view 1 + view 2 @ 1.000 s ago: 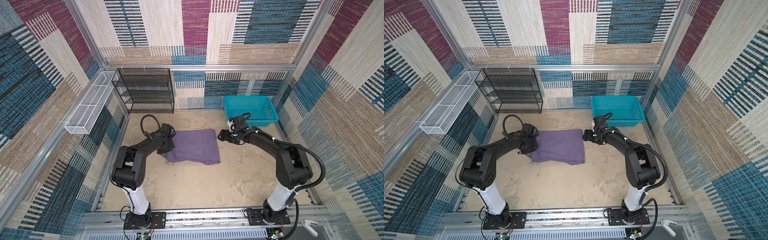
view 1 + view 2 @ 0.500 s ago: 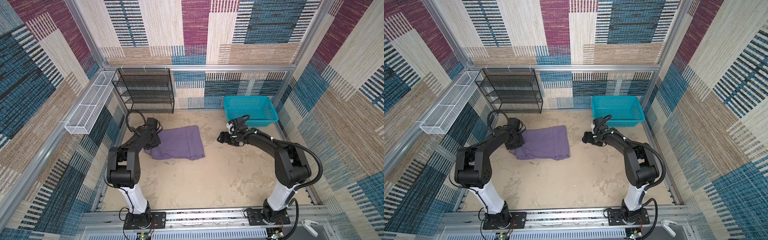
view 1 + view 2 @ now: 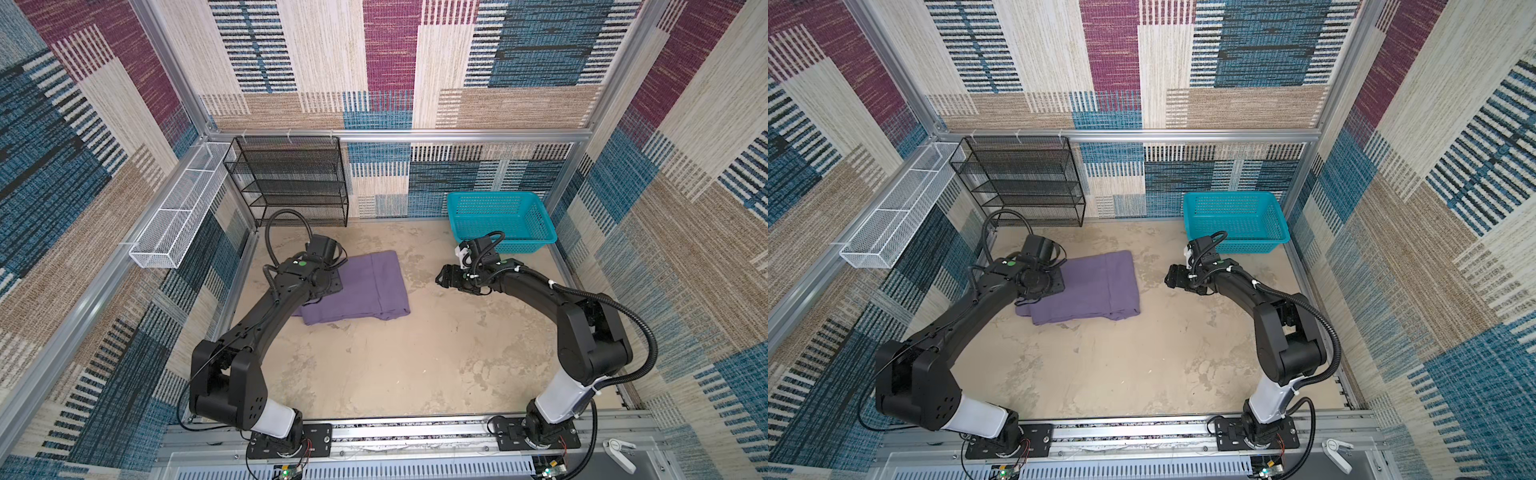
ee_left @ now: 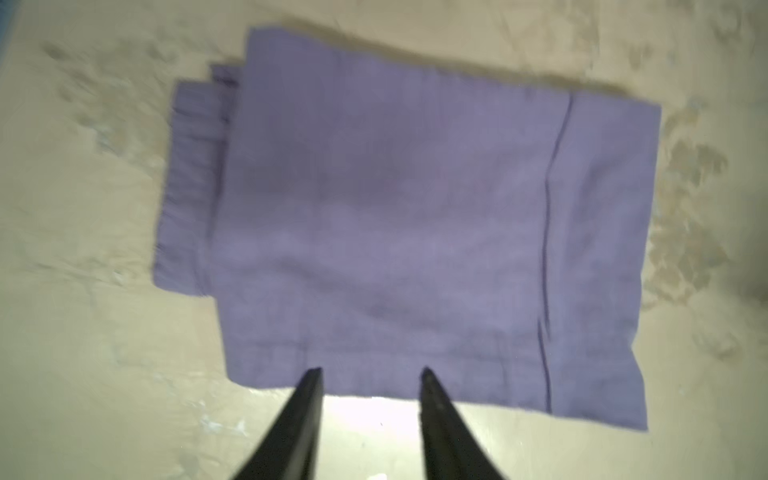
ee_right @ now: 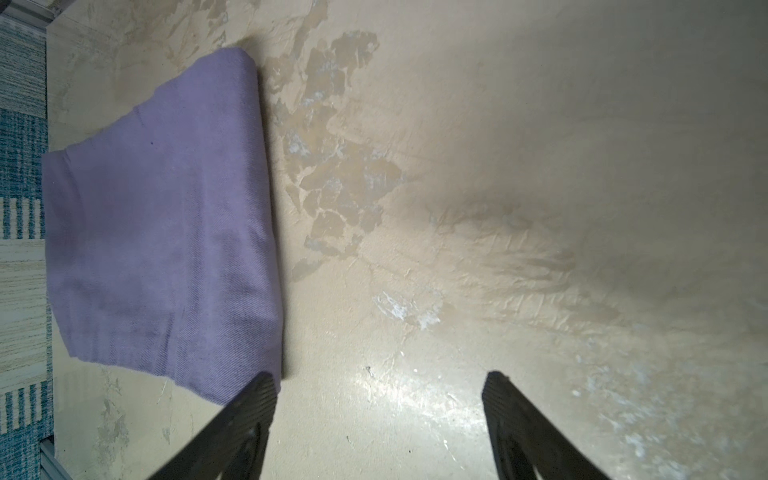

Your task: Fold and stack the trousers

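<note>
**Q:** Where are the trousers (image 3: 361,286) relative to the teal basket (image 3: 528,246)?
**A:** They are folded into a flat purple rectangle on the sandy floor (image 3: 395,353), well apart from the basket in both top views.
**Q:** And the right gripper (image 5: 380,382)?
**A:** It is between the basket and the trousers, near the basket's front wall. Its jaws are wide apart with only floor between them.
**Q:** The left gripper (image 4: 370,374)?
**A:** Its arm hangs over the end of the trousers farthest from the basket. The jaws are parted, with the tips well above the cloth. They do not touch it.
</note>
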{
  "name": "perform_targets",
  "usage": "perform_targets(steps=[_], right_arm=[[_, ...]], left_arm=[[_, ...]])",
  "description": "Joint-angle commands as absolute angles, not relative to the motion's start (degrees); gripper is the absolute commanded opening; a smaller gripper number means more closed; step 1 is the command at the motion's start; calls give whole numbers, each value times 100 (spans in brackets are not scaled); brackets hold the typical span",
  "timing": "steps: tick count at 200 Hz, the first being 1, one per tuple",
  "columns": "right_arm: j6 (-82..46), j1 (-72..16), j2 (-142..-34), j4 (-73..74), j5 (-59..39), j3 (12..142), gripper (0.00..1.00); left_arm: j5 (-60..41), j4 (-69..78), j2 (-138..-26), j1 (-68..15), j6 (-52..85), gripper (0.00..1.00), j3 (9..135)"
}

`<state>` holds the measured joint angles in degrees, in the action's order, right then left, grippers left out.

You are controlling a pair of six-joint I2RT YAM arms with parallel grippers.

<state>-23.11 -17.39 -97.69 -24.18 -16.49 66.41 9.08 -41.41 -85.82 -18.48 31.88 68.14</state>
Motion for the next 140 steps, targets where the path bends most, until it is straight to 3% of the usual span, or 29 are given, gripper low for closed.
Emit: perform_targets(steps=[1,6,43,63,83,122,140], right_arm=[[-2327,-1741,-9669,-2266,-1713,6610,81],[-2322,-1747,-9660,-2274,-1713,6603,81],[-2328,-1746,-9666,-2233,-1724,6544,81],[-2328,-1745,-9716,-2207,-1749,6514,81],[-2303,-1742,-9772,-2219,-1736,6520,81],[-2283,-1747,-9859,-2266,-1687,6599,81],[-2288,-1745,-9883,-2302,-1655,6643,81]], left_arm=[[555,-3798,-8592,-2097,3797,7,6395],[529,-3725,-8623,-2138,3859,0,6298],[356,-3267,-8941,-2224,4145,0,5915],[419,-3154,-9079,-2248,4217,25,5893],[465,-2985,-9146,-2252,4256,41,5847],[708,-2735,-9535,-2225,4290,45,5821],[669,-2652,-9912,-2105,4264,39,5944]])
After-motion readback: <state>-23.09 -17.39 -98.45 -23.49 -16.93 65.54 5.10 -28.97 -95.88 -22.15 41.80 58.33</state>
